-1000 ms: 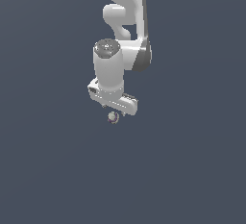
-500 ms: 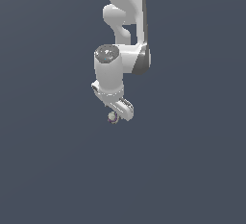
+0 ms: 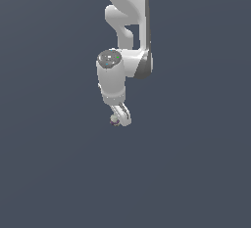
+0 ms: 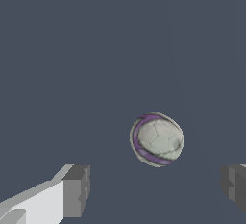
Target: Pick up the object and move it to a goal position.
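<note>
The object [image 4: 156,139] is a small pale grey-white ball with purple patches. In the wrist view it sits between my two grey fingertips [image 4: 77,192], with a clear gap on each side. My gripper [image 4: 154,188] is open and neither pad touches the ball. In the exterior view the white arm hangs down from the top, and the object [image 3: 114,120] shows as a tiny speck right at the tip of my gripper [image 3: 120,120]. The fingers there are seen edge-on, so their spread is hidden in that view.
Only a uniform dark grey-blue surface surrounds the arm in both views. No other objects, containers or edges show, and no goal marker is visible.
The hand has rotated about its vertical axis, from broadside to nearly edge-on in the exterior view. The ball stays at the same spot by the gripper tip.
</note>
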Tool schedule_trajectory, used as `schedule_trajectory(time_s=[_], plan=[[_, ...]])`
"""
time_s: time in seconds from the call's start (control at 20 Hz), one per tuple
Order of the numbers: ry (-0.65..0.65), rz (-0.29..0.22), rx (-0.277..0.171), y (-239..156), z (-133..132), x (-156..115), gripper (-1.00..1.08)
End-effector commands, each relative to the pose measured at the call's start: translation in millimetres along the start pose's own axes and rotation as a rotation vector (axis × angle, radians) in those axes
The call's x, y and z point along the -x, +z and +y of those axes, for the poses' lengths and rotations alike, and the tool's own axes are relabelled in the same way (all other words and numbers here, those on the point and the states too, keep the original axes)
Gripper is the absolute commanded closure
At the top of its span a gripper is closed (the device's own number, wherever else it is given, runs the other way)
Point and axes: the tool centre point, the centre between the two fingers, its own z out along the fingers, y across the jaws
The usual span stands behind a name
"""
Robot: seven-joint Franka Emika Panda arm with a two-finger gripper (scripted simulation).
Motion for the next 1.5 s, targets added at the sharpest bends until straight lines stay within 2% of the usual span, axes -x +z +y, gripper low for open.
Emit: schedule_trajectory(time_s=[0.0, 0.8, 1.15, 1.45], plan=[[0.075, 0.0, 0.0, 4, 2, 0, -0.92], [0.502, 0.01, 0.002, 26, 16, 1, -0.92], [0.591, 0.013, 0.002, 30, 19, 1, -0.92], [0.605, 0.014, 0.002, 31, 19, 1, -0.92]])
